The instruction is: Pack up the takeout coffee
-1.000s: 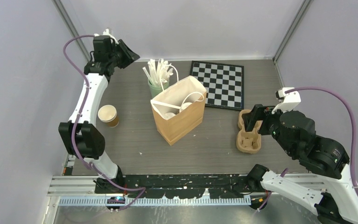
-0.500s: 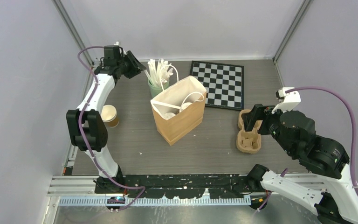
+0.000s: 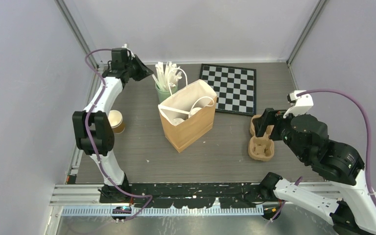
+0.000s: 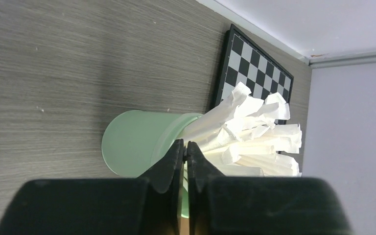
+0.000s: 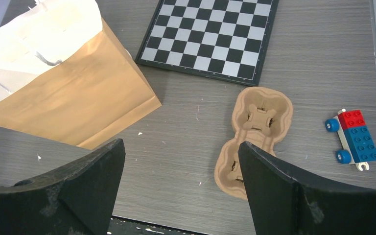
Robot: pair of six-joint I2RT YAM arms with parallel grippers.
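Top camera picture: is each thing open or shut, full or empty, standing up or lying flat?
Paper bag: standing up, top open.
Paper cup: standing up, no lid on.
Green can: standing up, full of white sticks.
Cup tray: lying flat, empty.
Chessboard: lying flat, no pieces on it.
Left gripper: shut, right by the sticks.
Right gripper: open, holding nothing.

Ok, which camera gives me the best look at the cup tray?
Right wrist: nearly the whole cup tray shows, with a finger over part of the lower socket. The top view has the right arm covering part of it. Left wrist doesn't show it.
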